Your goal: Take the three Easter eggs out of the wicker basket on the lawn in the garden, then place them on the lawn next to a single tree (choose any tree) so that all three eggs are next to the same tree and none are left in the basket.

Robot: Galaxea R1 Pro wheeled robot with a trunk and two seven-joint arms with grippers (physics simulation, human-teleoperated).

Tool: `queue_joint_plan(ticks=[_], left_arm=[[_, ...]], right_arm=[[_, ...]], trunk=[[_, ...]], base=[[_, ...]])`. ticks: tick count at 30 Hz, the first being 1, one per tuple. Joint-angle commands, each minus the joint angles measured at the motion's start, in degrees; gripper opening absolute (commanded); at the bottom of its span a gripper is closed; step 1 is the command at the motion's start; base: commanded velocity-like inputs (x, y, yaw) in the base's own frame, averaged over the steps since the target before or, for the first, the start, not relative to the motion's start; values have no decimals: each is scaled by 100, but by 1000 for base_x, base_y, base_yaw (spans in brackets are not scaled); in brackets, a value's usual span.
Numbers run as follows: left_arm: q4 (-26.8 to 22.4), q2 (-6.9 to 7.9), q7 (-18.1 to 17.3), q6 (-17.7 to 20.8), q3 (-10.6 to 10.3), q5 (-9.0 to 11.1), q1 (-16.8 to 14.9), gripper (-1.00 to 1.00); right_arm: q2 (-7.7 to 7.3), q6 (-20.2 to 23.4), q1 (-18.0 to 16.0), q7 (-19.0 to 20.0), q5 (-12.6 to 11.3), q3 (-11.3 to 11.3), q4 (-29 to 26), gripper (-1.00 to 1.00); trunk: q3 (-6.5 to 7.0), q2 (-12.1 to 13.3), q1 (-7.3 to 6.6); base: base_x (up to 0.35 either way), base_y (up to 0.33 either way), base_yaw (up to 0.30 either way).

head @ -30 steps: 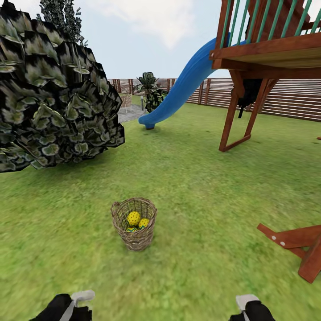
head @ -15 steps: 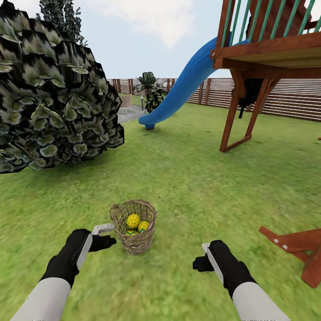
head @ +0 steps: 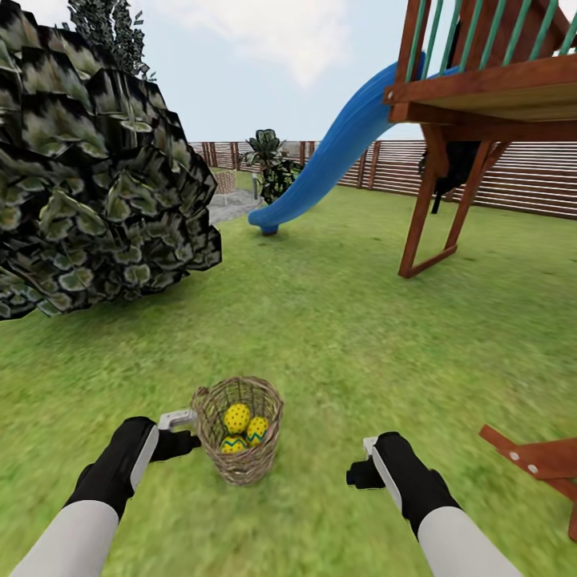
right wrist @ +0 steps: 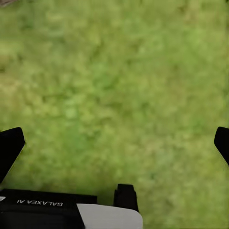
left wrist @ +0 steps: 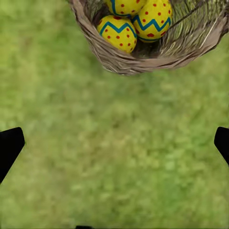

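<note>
The lawn (head: 336,336) filled the lower frame, a wooden play tower (head: 481,104) with a blue slide (head: 320,172) at upper right. The wicker basket (head: 238,461) stood at lower centre holding the three Easter eggs (head: 237,417). The left gripper (head: 188,440), fingers spread wide, hung just beside the basket; the right gripper (head: 357,474), also spread open, hung apart at lower right.
</note>
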Motion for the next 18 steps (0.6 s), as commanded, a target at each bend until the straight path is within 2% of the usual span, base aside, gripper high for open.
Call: queue_joint_plan(ticks=[1,8,18], left_arm=[[-5,3,-7,27,9,21,-2,100],[-2,129,-6,36,1,25,-2,100],[4,112,-6,36,-32,22,3,100]], right_arm=[[7,30,-4,14,40,5,-6,100],[9,34,-6,14,6,-5,-5,100],[1,34,-6,33,-10,-31,3,100]], trunk=[[-5,-3,3],[22,-3,3],[79,-3,3]], base=[[279,181,-7],[250,234,-188],[235,257,-257]])
